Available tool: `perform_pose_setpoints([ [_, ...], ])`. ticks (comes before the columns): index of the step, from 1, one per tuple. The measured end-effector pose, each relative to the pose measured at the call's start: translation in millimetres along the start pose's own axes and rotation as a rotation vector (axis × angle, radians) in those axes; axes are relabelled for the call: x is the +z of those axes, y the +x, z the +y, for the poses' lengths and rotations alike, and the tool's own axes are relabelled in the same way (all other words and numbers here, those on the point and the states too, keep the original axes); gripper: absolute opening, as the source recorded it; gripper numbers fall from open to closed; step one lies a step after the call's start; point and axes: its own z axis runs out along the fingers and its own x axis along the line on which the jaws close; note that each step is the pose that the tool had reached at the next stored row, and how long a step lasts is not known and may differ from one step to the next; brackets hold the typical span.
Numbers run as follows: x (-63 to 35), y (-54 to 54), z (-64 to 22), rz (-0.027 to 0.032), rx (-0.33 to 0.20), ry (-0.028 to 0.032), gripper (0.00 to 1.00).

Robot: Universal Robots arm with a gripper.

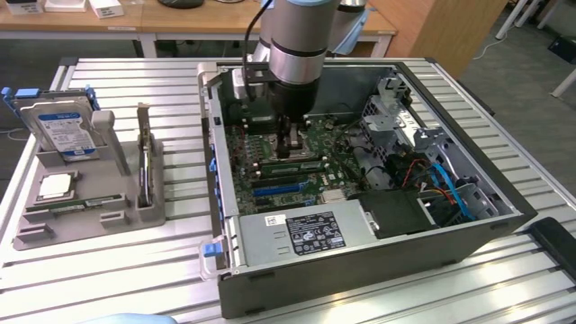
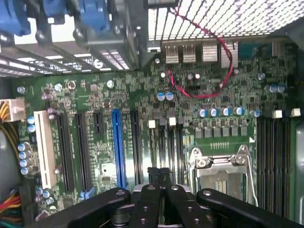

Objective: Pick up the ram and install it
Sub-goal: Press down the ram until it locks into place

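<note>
Work with the gripper (image 1: 293,147) low inside the open computer case (image 1: 468,243), over the middle of the motherboard (image 2: 95,95), fully closed at the fingertips (image 2: 153,172); nothing is pinched there. Take the ram (image 1: 290,164) to be the green stick lying along the memory slots (image 2: 166,142) directly beneath, beside the CPU socket (image 2: 221,166); seemingly in or on a slot, not yet surely seated. Keep the stick square to the slot, notch matched, and press straight down with even force on both ends until the end latches close. Avoid any sideways drag, for fear of flexing the board or scraping the small capacitors (image 2: 223,112) nearby. Leave alone the other green stick (image 1: 77,204) at the front edge of the grey parts tray (image 1: 135,216)
</note>
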Motion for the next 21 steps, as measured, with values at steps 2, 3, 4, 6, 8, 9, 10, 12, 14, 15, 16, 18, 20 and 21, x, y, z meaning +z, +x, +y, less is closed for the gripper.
perform_pose_setpoints([
  [2,2.4,0.0,0.2,-0.0003,0.0,0.0022,0.1],
  [3,5.0,0.1,1.1,-0.0004,0.0,0.0047,0.1],
  [4,6.8,0.3,2.8,-0.0006,0.0,0.0065,0.1],
  [6,8.1,0.5,4.9,-0.0005,0.0,0.0078,0.1],
  [8,9.3,0.6,6.6,-0.0008,0.0,0.0089,0.1],
  [9,10.0,0.6,7.1,-0.0009,0.0,0.0094,0.1],
  [10,10.6,0.6,7.5,-0.001,0.0,0.0098,0.1],
  [12,12.0,0.7,8.1,-0.0009,0.0,0.0104,0.1],
  [14,13.9,0.7,8.6,-0.001,0.0,0.0111,0.1],
  [15,14.8,0.8,8.9,-0.0009,0.0,0.0115,0.1],
  [16,16.0,0.8,9.2,-0.001,0.0,0.012,0.1],
  [18,18.2,0.8,9.9,-0.0011,0.0,0.0131,0.1],
  [20,20.4,0.9,10.6,-0.0012,0.0,0.0144,0.1],
  [21,21.4,0.9,11.0,-0.0013,0.0,0.0149,0.1],
])
